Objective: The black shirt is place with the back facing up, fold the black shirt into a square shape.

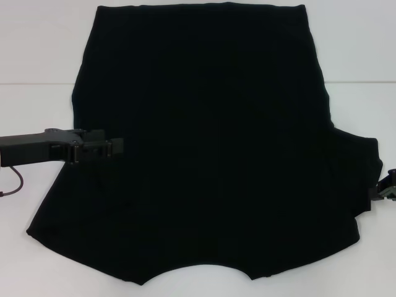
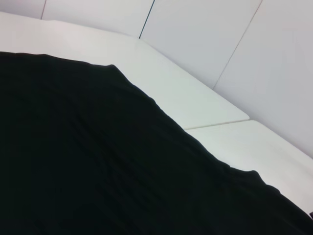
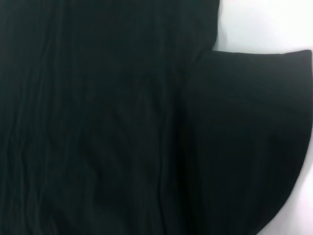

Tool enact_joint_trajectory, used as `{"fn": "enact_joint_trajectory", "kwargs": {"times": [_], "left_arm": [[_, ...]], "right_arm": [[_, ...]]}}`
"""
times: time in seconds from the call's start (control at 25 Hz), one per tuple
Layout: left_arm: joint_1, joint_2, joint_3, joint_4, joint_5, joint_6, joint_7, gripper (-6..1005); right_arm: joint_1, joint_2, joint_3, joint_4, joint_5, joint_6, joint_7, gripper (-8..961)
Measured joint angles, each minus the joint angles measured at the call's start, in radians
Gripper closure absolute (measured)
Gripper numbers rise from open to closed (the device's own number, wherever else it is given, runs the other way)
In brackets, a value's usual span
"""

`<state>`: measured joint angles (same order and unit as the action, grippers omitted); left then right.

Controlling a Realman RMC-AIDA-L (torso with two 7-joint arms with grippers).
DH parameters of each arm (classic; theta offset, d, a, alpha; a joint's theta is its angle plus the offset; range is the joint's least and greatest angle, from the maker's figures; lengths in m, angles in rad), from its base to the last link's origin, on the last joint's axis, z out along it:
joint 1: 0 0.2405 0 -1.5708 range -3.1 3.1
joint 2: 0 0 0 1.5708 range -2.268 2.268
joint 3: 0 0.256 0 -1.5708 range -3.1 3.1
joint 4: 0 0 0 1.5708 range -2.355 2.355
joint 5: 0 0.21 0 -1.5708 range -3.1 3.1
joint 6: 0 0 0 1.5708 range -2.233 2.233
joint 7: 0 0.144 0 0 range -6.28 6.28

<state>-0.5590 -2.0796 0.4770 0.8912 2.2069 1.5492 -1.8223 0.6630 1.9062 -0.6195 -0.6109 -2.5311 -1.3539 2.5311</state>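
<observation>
Black metal of the left gripper (image 1: 114, 147) reaches over the left edge of the black shirt (image 1: 210, 148); whether its jaws are spread is unclear. That shirt lies flat across the white worktop (image 1: 37, 62). By its right sleeve sits the right gripper (image 1: 387, 189), mostly out of view, jaws unreadable.

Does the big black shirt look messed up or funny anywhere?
Nothing is torn or spilled. The black shirt lies mostly flat on the white table, but unevenly: its right sleeve sticks out, while no left sleeve shows by the left end effector.
</observation>
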Motion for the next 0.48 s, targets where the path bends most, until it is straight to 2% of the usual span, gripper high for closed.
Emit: {"fn": "enact_joint_trajectory", "kwargs": {"times": [0.08,0.4,0.48], "left_arm": [[0.001,0.001,0.0,0.0,-0.002,0.0,0.0,339],[0.003,-0.001,0.0,0.0,-0.004,-0.001,0.001,340],[0.004,-0.001,0.0,0.0,-0.004,-0.001,0.001,340]], "right_arm": [[-0.002,-0.003,0.003,0.0,0.001,-0.002,0.0,951],[-0.003,-0.007,0.011,-0.007,0.005,-0.023,-0.001,944],[-0.004,-0.007,0.012,-0.005,0.005,-0.023,-0.001,875]]}}
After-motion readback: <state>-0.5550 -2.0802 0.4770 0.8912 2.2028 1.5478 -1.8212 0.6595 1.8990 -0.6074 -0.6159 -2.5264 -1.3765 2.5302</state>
